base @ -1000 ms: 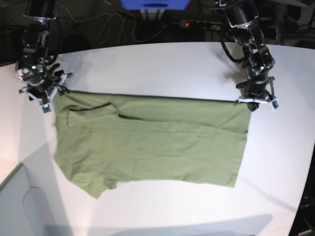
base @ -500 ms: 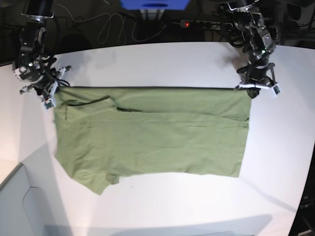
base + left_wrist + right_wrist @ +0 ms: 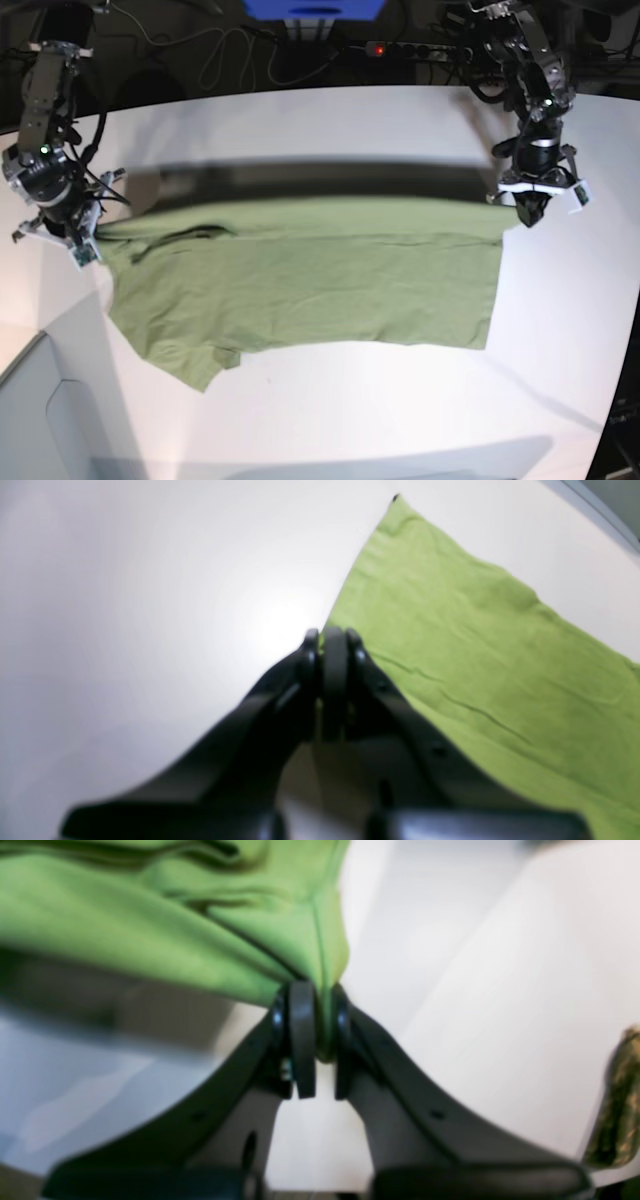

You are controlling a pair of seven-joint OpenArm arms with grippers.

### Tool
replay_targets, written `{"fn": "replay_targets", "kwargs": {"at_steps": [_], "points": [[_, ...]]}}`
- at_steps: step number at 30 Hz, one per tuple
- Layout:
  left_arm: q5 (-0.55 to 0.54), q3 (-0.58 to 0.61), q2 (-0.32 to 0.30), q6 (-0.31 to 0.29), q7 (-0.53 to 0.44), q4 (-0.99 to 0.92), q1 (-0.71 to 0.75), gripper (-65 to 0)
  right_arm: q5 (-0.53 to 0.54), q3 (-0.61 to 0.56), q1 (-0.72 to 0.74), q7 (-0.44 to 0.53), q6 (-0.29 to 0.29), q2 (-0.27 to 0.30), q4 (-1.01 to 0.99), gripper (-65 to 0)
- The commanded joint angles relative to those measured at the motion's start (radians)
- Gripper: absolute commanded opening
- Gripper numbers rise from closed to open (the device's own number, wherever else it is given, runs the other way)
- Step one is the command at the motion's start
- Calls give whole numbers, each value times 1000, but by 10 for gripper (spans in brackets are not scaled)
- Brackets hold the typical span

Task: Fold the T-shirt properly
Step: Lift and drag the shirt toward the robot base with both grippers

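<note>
The olive-green T-shirt lies spread across the white table, its far edge lifted and casting a shadow behind it. My left gripper, on the right of the base view, is shut on the shirt's far right corner. The left wrist view shows its jaws closed on the edge of the cloth. My right gripper, on the left of the base view, is shut on the far left corner. The right wrist view shows its jaws pinching bunched cloth.
A power strip with a red light, cables and a blue object sit behind the table. A grey surface lies below the table's front left edge. A mottled green-brown object shows at the right wrist view's edge.
Both grippers have moved up with the shirt's far edge. That edge has risen off the table, and a shadow now shows behind it.
</note>
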Motion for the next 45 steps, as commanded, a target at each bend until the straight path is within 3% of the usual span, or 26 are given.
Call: {"fn": "replay_targets", "kwargs": {"at_steps": [1, 7, 27, 45], "points": [[-3, -6, -11, 2, -29, 21, -25, -650, -3, 6, 23, -2, 13, 15, 14, -649], [-9, -7, -7, 3, 26, 23, -30, -650, -3, 7, 42, -47, 13, 13, 11, -649], [-13, -7, 41, -4, 29, 113, 302, -650, -3, 17, -318, 47, 13, 7, 16, -649], [-12, -9, 39, -4, 33, 179, 403, -650, -3, 67, -388, 47, 13, 7, 54, -649]]}}
